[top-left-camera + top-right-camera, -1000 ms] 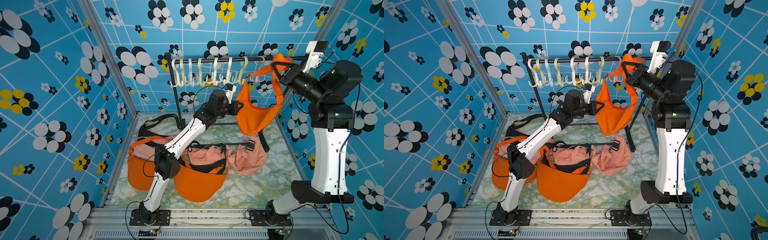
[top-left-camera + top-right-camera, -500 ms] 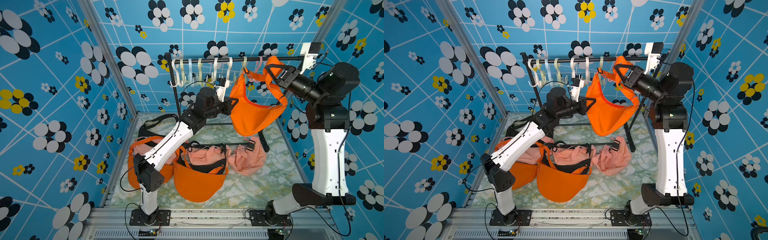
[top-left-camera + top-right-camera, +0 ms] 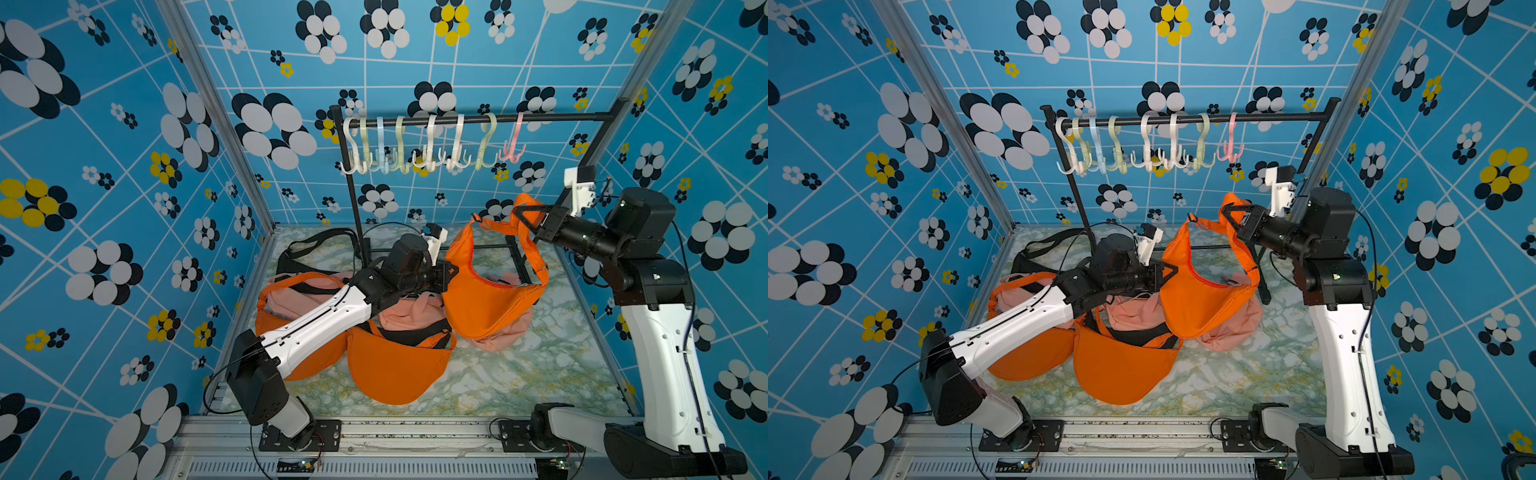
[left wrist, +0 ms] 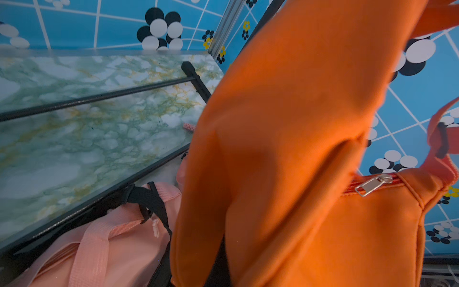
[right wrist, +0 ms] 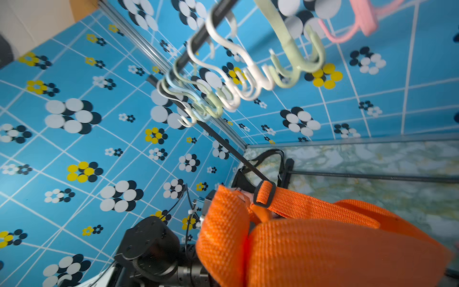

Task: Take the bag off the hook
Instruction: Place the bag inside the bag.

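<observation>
The orange bag [image 3: 486,299] [image 3: 1200,299] hangs free below the rail, clear of every hook, its bottom just over the bags on the floor. My left gripper [image 3: 452,270] [image 3: 1173,270] is shut on the bag's left edge; in the left wrist view the orange fabric [image 4: 298,124] hides the jaws. My right gripper [image 3: 519,212] [image 3: 1225,212] is shut on the orange strap [image 5: 323,248], holding it up to the right of the bag. The pink hook [image 3: 513,145] [image 3: 1230,143] hangs bare on the black rail [image 3: 552,118].
Several pale hooks [image 3: 415,153] crowd the rail's left half. On the marble floor [image 3: 519,374] lie an orange bag [image 3: 395,374], another orange one [image 3: 311,361] under my left arm, pink bags [image 3: 407,311] and a black-strapped bag [image 3: 307,249]. The rack's base bars [image 4: 99,97] run behind.
The bag has come down from rail height to just above the floor bags, carried by both shut grippers. Both arms have dropped lower, the left one folding down over the pile.
</observation>
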Tool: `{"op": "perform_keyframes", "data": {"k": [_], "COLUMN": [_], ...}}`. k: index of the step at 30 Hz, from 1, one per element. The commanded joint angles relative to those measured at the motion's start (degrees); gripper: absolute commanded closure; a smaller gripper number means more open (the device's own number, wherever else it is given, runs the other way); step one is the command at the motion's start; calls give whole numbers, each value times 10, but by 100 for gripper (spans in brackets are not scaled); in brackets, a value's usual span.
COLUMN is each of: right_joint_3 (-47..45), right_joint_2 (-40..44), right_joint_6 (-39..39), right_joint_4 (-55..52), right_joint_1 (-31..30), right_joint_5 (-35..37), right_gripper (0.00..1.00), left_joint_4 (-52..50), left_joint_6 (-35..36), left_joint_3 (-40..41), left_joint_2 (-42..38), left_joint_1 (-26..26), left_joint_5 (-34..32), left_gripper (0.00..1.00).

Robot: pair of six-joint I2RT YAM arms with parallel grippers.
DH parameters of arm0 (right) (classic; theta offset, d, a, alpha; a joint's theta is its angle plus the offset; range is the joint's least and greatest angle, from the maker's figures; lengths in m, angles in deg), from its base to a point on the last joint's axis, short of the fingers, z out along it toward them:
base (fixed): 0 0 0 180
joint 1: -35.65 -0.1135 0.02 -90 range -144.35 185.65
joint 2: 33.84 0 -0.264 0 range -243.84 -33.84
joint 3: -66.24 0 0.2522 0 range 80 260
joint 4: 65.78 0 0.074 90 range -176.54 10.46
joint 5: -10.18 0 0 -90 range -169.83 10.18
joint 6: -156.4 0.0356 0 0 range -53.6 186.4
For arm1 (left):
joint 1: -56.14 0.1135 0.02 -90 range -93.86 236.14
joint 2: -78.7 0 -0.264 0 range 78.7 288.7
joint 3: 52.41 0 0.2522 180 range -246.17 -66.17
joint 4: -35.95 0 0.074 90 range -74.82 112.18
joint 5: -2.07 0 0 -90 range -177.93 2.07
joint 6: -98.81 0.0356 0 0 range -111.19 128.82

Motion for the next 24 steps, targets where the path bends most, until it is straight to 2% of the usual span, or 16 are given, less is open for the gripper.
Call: {"op": "perform_keyframes", "data": {"k": [1, 6, 10, 14, 18, 23, 24], "right_joint_3": [-62, -140, -186, -204, -211, -180, -167], "right_joint_2": [17, 17, 28, 25, 9, -26, -37], "right_joint_6": [-29, -49, -52, -58, -65, -80, -86], "right_joint_4": [-67, -121, -129, -131, -121, -112, -117], "right_joint_1": [-33, -81, -85, -86, -84, -80, -79], "right_joint_5": [54, 103, 133, 184, 228, 257, 261], "right_gripper": [100, 100, 100, 100, 100, 100, 100], "left_joint_4": [-22, -90, -177, -220, -230, -219, -218], "left_joint_6": [-23, -19, 18, 26, 32, 43, 46], "left_joint_3": [2, -8, -53, -75, -86, -87, -88], "left_joint_2": [13, 45, 88, 129, 151, 161, 162], "left_joint_1": [-13, -21, -32, -43, -45, -46, -46], "left_joint_5": [31, 71, 96, 124, 158, 203, 213], "left_gripper": [100, 100, 100, 100, 75, 58, 52]}}
